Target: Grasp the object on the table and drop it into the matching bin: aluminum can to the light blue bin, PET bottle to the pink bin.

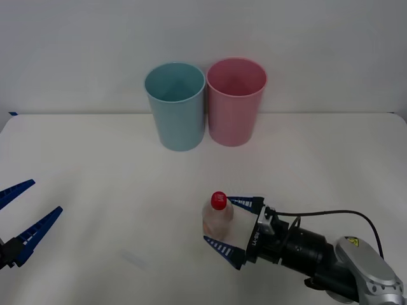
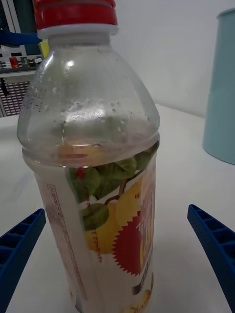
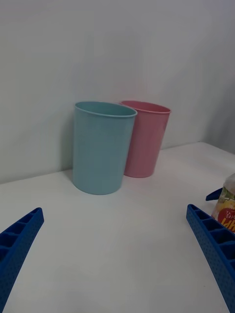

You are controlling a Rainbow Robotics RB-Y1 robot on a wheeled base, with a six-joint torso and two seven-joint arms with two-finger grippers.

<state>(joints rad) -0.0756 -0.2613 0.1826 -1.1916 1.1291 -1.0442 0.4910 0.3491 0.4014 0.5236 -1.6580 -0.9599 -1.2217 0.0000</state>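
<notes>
The PET bottle (image 1: 217, 217), small and clear with a red cap and a pale label, stands upright on the white table (image 1: 95, 165) near the front. My right gripper (image 1: 227, 223) is open around it, one blue finger on each side, neither touching. Close up, the bottle (image 2: 93, 171) rises between the two fingers (image 2: 213, 244). The light blue bin (image 1: 175, 105) and the pink bin (image 1: 235, 100) stand side by side at the back, blue on the left. My left gripper (image 1: 19, 213) waits open at the table's left edge.
From the left wrist, the light blue bin (image 3: 102, 146) and pink bin (image 3: 146, 138) stand against a pale wall, with the bottle's label (image 3: 226, 205) at the edge. A black cable (image 1: 331, 214) loops over my right arm. Bare table lies between bottle and bins.
</notes>
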